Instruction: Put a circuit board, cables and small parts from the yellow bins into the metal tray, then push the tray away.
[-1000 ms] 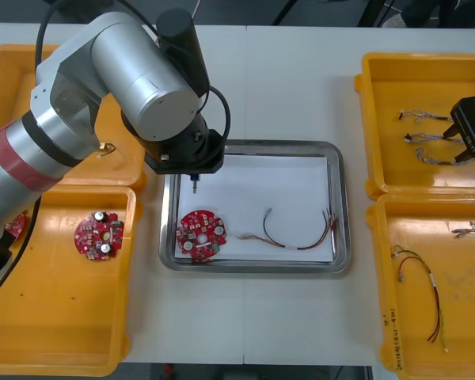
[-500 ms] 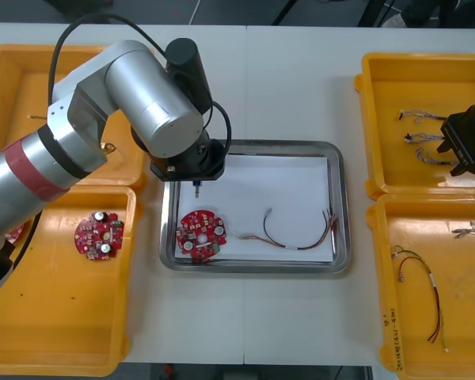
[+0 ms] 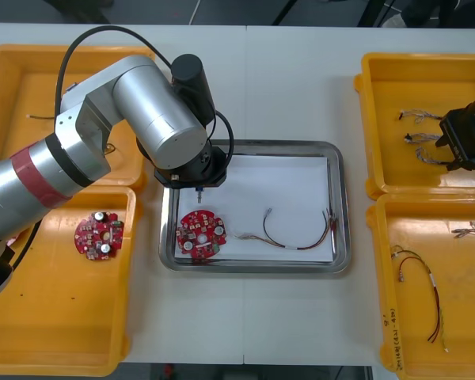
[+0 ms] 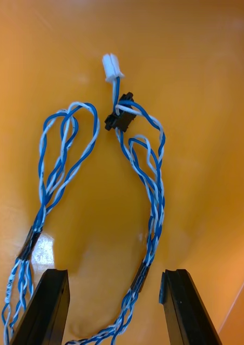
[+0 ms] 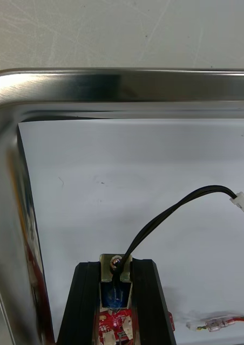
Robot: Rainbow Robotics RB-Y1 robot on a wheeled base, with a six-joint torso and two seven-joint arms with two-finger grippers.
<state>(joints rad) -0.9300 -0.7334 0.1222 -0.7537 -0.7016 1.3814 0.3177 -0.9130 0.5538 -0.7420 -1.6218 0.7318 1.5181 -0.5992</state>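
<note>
Over the far left corner of the metal tray (image 3: 253, 145), the left gripper (image 5: 116, 264) is clamped on a small metal part (image 5: 116, 280). Its two black fingers (image 5: 87, 291) press against the part's sides. A black lead (image 5: 170, 213) rises from the part and ends in a white connector (image 5: 242, 202) above the tray's white floor. In the front view the part hangs just beyond the round red circuit board (image 3: 200, 232), which already lies in the tray's near left corner. A red and yellow cable (image 3: 289, 241) lies beside the board.

At the table's right, the right gripper (image 4: 114, 304) hangs low in the far yellow bin (image 3: 427, 87). Its fingers stand apart and hold nothing. The blue and white twisted cables (image 4: 149, 215) lie on the bin floor, and one strand runs up between the fingertips.

The step in hand looks like delivery of the small part, with the board and one cable already in place. Next, the left gripper probably needs to lower a little and open over bare white floor. It should release clear of the board, so the part and its lead do not land on it. The right gripper seems lined up for a pick. It would need to sink until the strand sits between its pads, then close. The loops lie close together, so it may take up more than one.
</note>
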